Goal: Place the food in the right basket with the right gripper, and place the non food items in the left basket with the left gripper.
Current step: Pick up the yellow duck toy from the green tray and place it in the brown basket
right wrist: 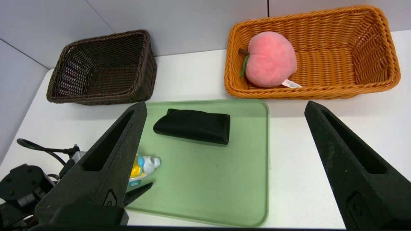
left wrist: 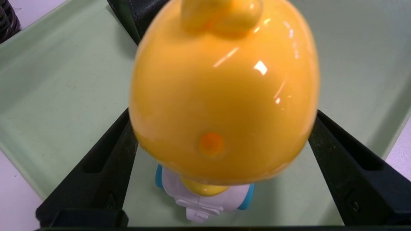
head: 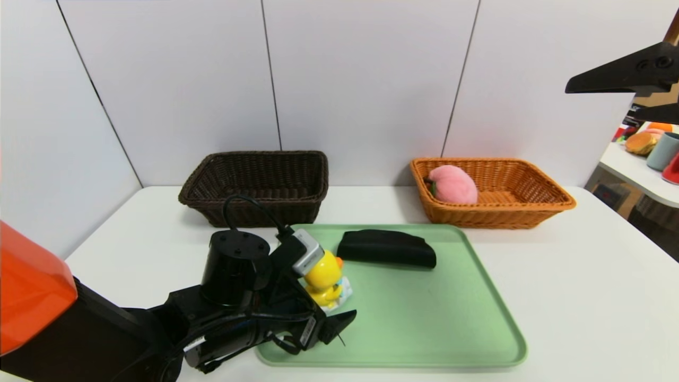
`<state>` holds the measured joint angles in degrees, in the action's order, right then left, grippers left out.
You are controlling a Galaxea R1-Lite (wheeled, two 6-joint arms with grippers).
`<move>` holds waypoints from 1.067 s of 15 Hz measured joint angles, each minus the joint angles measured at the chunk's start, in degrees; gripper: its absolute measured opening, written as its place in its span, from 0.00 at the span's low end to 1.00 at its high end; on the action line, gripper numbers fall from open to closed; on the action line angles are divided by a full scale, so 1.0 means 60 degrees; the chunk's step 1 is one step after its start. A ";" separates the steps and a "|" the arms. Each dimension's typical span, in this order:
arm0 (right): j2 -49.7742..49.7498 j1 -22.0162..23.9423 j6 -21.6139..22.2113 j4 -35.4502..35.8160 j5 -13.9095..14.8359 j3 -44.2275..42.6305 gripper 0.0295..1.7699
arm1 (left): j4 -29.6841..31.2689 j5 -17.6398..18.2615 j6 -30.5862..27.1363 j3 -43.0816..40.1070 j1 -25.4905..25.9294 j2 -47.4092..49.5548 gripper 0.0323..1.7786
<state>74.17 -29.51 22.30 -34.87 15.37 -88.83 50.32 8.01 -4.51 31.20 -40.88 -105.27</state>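
**Duck between the left tool's fingers, peach in the orange basket**

Landmark: the green tray [head: 424,329] on the white table [head: 583,297].

Behind the tray's left rear corner stands the left basket [head: 254,183], dark brown woven wicker, rectangular, with nothing visible inside. At the tray's left edge the left tool [left wrist: 221,166] reaches in on its black arm with an orange shell; its fingers [left wrist: 106,166] stand wide apart, one on each side of the duck toy [head: 322,276], and no contact can be made out. The duck is glossy yellow, upright, seated on a small white car with blue wheels.

Near the tray's rear edge lies the black pouch [head: 386,248], flat, oblong and folded, matte, well apart from the duck.

Behind the tray's right rear corner sits the right basket [head: 509,196], orange-tan wicker with flared sides. In its left end rests the plush peach [head: 452,184], soft pink, with brown stem, green leaf and white tag.

High above the tray's right side, the right tool [right wrist: 224,166] hangs with fingers spread apart, holding nothing.
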 joint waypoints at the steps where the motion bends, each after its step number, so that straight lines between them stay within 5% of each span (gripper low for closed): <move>1: -0.0014 0.0000 -0.0004 0.0000 0.0000 0.0008 0.96 | 0.0000 0.0000 0.0004 0.0010 0.0000 0.0000 0.95; 6: -0.0041 -0.0014 0.0000 0.0000 -0.0004 0.0010 0.96 | 0.0000 0.0002 0.0008 0.0047 0.0004 -0.0051 0.95; 11: -0.0073 -0.0014 -0.0004 0.0000 -0.0012 0.0010 0.96 | 0.0006 0.0000 0.0018 0.0010 0.0004 -0.0091 0.51; 13: -0.0100 -0.0014 -0.0004 0.0000 -0.0014 0.0010 0.96 | 0.0010 0.0000 0.0018 -0.0008 0.0004 -0.0106 0.42; 16: -0.0136 -0.0014 0.0000 -0.0012 -0.0014 0.0010 0.96 | 0.0024 0.0002 0.0067 -0.0018 0.0000 -0.0132 0.42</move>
<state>73.35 -29.60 22.30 -34.94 15.29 -88.77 50.47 8.02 -4.11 31.09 -40.88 -106.06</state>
